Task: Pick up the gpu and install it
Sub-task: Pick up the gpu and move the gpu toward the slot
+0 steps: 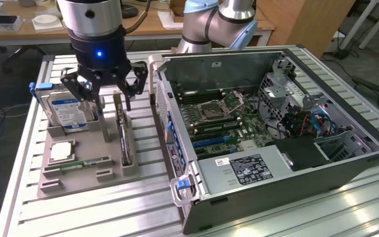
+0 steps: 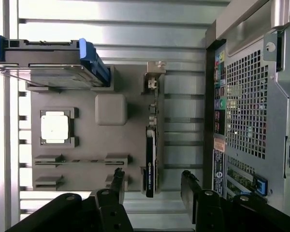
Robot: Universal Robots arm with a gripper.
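Slatted metal table (image 1: 110, 212) runs along the closest edge of the exterior view, and everything else sits on it.

At the exterior view's left is a grey parts tray (image 1: 91, 183), taken here as the landmark. In the tray's far corner a blue-labelled hard drive (image 1: 67, 113) stands upright. A square processor (image 1: 62, 150) lies flat in the tray's middle, with a narrow green memory stick (image 1: 84, 163) just nearer than it.

Along the tray's edge that faces the computer, the gpu (image 1: 125, 140) stands on its thin edge in a slot. Its long axis runs far to near, parallel with the tray's long side. Its silvery bracket points to the tray's far end, the same end as the hard drive. The dark card body reaches toward the tray's near end.

Above the tray's far half hangs the gripper (image 1: 109, 99), its fingers spread wide and holding nothing. From the wrist view the card lies in line between the two fingers, and no contact shows.

Beside the tray, at the exterior view's right, the open computer case (image 1: 347, 158) lies on its side with its motherboard (image 1: 236, 123) exposed.

As I judge it, the task is at its very start. The card is seated in the tray, not gripped or lifted. Both the pick and the whole installation remain to be done.
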